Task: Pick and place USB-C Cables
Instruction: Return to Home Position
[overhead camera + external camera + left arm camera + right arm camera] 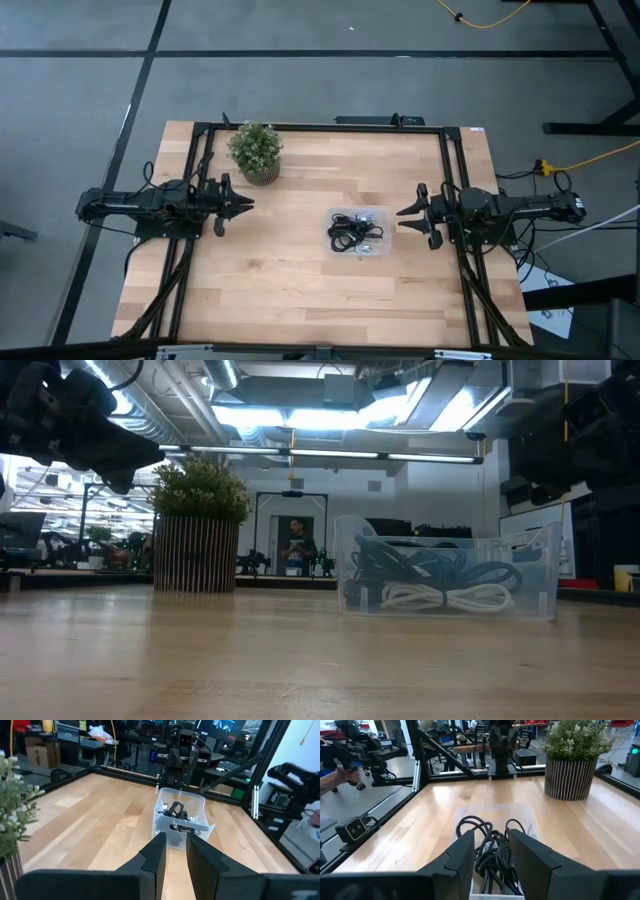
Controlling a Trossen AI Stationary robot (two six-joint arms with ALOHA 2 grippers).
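Clear rectangular plastic bin, frame centre: tangled black and pale cables. Left gripper and right gripper flank it, fingers slightly spread, empty.

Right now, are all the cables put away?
Looks finished. The cables lie in the clear bin; none shows loose on the table. Nothing is in hand: left gripper and right gripper hang open and empty at the sides. Nothing looks left to pick up.
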